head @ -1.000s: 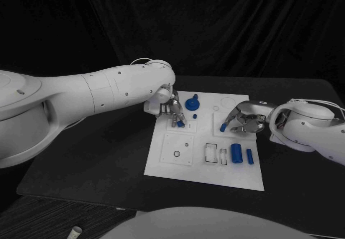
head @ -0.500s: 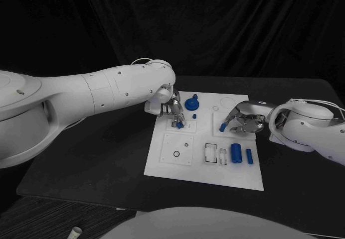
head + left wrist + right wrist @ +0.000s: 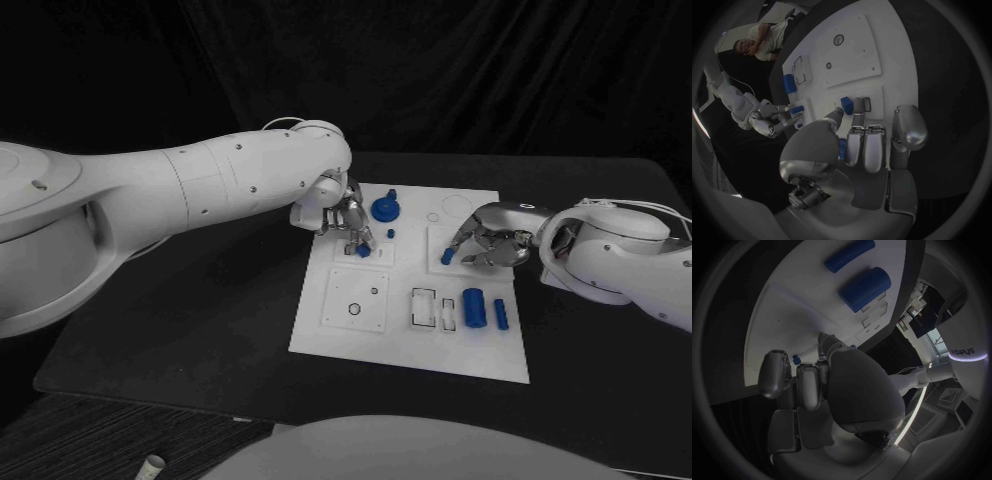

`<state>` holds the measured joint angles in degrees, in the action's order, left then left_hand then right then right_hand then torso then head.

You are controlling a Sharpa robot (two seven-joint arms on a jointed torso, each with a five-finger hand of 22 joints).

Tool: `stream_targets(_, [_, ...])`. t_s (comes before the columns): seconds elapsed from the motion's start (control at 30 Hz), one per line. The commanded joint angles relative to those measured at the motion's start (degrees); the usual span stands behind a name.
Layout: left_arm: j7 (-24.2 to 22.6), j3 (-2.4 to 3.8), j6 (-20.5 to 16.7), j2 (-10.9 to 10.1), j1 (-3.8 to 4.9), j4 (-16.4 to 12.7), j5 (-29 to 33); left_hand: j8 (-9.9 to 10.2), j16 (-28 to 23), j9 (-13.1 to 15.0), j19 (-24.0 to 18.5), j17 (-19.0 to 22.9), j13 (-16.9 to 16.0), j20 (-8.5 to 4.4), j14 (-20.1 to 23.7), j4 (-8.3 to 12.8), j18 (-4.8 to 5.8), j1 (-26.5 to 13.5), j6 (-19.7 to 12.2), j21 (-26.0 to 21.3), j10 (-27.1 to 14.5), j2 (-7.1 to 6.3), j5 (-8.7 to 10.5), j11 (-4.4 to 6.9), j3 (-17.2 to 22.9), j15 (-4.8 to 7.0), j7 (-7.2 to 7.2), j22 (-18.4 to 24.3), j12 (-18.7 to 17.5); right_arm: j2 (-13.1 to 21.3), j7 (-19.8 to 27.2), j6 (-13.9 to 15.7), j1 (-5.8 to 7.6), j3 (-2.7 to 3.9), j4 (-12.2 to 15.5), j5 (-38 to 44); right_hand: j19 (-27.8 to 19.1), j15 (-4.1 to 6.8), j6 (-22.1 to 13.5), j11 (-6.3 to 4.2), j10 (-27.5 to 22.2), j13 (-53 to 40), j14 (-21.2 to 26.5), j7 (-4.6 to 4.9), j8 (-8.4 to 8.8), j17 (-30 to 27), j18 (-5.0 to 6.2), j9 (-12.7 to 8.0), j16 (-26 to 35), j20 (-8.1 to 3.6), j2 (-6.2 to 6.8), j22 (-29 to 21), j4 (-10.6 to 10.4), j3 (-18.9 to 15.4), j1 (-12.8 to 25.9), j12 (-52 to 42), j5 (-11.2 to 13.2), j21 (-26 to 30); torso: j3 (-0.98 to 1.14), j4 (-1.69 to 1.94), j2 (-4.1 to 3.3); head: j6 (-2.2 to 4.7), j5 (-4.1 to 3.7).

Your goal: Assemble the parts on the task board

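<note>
While the left hand (image 3: pixel 343 218) hangs over the upper-left cell of the task board (image 3: pixel 325 335), its fingers (image 3: pixel 865 145) are pinching a small blue part (image 3: pixel 362 246) and holding it just above a square recess, roughly 10 o'clock from board centre. Since a second ago the part has shifted a little toward 4 o'clock and sits lower against the recess; half a second ago it was nearer the fingers. My read: this is the seating step, insertion under way, not yet released. The left wrist view shows the same part (image 3: pixel 846 105) at the fingertips, beside a dark slot in the board.

Moving right: blue round knob (image 3: pixel 385 209) and small blue peg (image 3: pixel 391 234) at 12 o'clock on the board, unchanged from the earlier frames. Blue cylinder (image 3: pixel 473 302) and slimmer blue bar (image 3: pixel 500 313) lie at 4 o'clock, also unchanged, so several parts are still loose.

Right hand (image 3: pixel 488 246) sits at 2 o'clock on the board, fingers curled around a short blue piece (image 3: pixel 449 256) at its tips; whether the piece is lifted or resting on the board, I cannot tell. No movement there versus earlier. Black worktop (image 3: pixel 202 320) as before.
</note>
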<state>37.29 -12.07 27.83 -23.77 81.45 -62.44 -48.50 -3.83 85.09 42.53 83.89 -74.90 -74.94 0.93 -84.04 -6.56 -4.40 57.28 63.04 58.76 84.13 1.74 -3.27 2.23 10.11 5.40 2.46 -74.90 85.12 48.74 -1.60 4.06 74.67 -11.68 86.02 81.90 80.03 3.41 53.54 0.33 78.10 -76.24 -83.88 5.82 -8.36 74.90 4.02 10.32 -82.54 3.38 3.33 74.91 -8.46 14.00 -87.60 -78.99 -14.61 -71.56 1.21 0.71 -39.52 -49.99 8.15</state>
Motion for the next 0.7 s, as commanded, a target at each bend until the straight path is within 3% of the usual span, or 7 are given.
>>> stream_targets(0.03, [-0.6,-0.01,-0.8,-0.1,-0.13,-0.2,0.0,-0.3,-0.3,-0.2,0.9,-11.7,-12.9,0.45,-4.9,-0.7,-0.45,-1.2,0.1,-0.3,4.2,0.03,0.3,-0.46,-0.9,-0.43,0.37,-8.2,-0.4,0.1,-1.2,-1.1,-0.28,-0.08,0.0,0.4,-0.6,-0.32,-0.5,-0.06,-0.4,3.0,-1.0,-0.02,0.31,2.6,0.49,-0.1,0.4,-0.03,0.31,8.9,0.0,0.5,0.0,0.4,-0.3,0.3,-0.01,0.03,0.01,-0.01,-0.07])
stream_targets(0.5, [-0.5,-0.01,-1.5,-0.4,-0.13,-0.7,0.0,-0.1,-0.3,-0.7,0.9,-11.8,-12.9,0.38,-4.9,-5.5,-0.44,-5.1,-0.7,-0.5,4.1,-0.5,0.57,-0.51,-5.5,-0.42,0.49,-8.4,-0.5,0.2,-1.4,-1.4,-0.29,-0.08,0.1,0.4,-0.7,-0.33,-0.5,-0.04,-0.5,3.1,-0.9,0.0,0.31,2.5,0.54,-0.1,0.5,-0.03,0.31,8.8,0.0,0.5,0.1,0.5,-0.3,0.6,0.01,0.05,0.12,-0.01,-0.17])
stream_targets(0.7, [-2.4,-0.01,-5.2,-1.6,-0.1,-2.6,0.0,-0.1,-0.2,-0.7,0.9,-11.8,-12.9,0.4,-4.9,-6.2,-0.42,-5.1,-1.1,-0.5,4.1,-0.27,0.52,-0.59,-6.1,-0.47,0.55,-8.4,-0.6,0.4,-1.5,-1.5,-0.29,-0.08,0.1,0.4,-0.7,-0.33,-0.5,-0.04,-0.5,3.1,-0.9,0.0,0.31,2.5,0.54,-0.1,0.5,-0.03,0.31,8.8,0.0,0.5,0.1,0.5,-0.3,0.6,0.01,0.01,0.06,-0.01,-0.3])
